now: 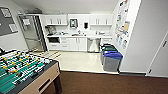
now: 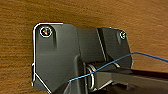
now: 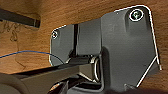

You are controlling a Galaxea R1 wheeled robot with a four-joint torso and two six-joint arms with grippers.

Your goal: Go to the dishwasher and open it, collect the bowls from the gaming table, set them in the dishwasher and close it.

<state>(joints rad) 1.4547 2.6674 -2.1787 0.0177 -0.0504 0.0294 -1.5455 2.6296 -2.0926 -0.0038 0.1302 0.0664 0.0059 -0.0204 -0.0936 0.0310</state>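
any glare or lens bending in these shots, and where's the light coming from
Head view: the wide lens bows the right wall and door frame; even ceiling light, with a pale sheen on the kitchen floor and on the steel dishwasher. Left wrist view: warm light on the brown floor, bright rim on the robot's dark plate. Right wrist view: same bright rim edges, soft shadows.

the cabinet-width stainless steel dishwasher (image 1: 93,45) is seen at the far kitchenette wall, set under the white counter between white cabinet doors. its steel front is shut and upright, beyond the pale floor.
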